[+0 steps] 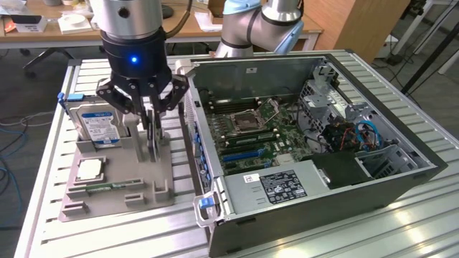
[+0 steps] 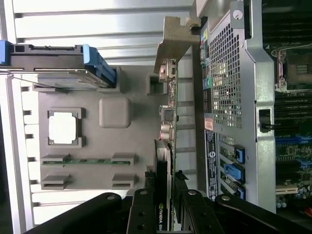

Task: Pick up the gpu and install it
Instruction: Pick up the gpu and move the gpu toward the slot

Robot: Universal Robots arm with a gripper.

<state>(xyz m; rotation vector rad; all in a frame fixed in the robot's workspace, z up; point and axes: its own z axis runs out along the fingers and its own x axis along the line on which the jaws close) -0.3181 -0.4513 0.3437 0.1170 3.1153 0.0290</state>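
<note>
Little here can be read. In the wrist view, the black gpu carries pale lettering along its edge that reads NVIDIA. Beside it is the start of a second word, which looks like QUA.

At the exterior view's left, the hard drive wears a blue and white label whose print is too small to read.

Inside the computer case, a black label on the grey box low in the exterior view holds rows of white print. A white barcode sticker sits just beside it. Neither is legible.

On the case's perforated back panel in the wrist view, a dark label shows a round mark and fine print that cannot be read.
</note>
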